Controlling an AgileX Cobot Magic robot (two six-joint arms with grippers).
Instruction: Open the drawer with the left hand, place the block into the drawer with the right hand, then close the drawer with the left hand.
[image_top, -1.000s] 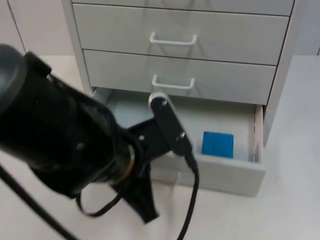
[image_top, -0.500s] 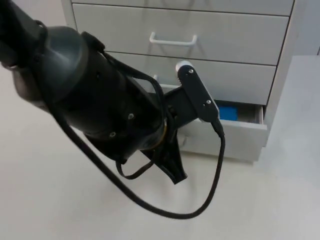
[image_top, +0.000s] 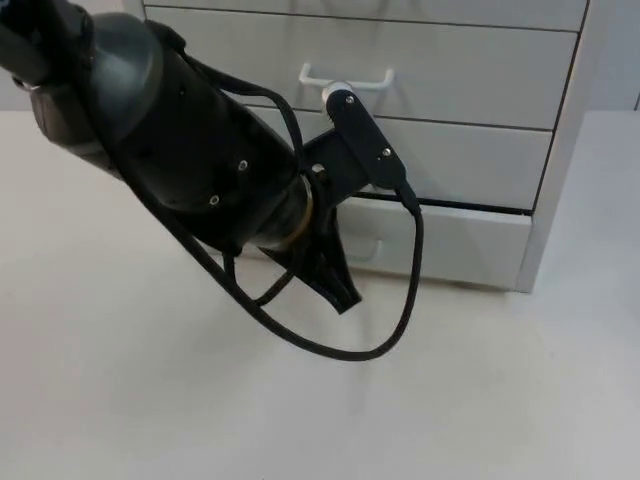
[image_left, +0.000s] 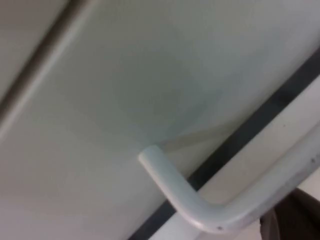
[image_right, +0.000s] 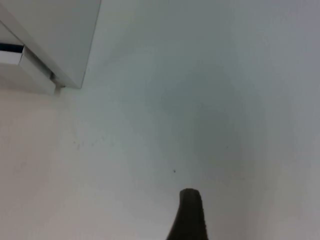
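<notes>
Left pincer (image_top: 335, 285) sits tight against the bottom drawer (image_top: 450, 245) front, handle (image_left: 200, 200) right at its fingertip; cabinet (image_top: 570, 150) blocks everything beyond it. Open surface (image_top: 150, 380) behind and beside it. Right pincer (image_right: 189, 220) over bare surface, cabinet corner well off.

My left arm (image_top: 190, 150) black. Drawer cabinet (image_top: 570, 150) pale grey, plain. Bottom drawer (image_top: 460, 245) front same grey, dark gap line above it. Handles (image_left: 200, 200) white. Table (image_top: 150, 400) plain white, no pattern. My right hand (image_right: 189, 215) fingertip black.
</notes>
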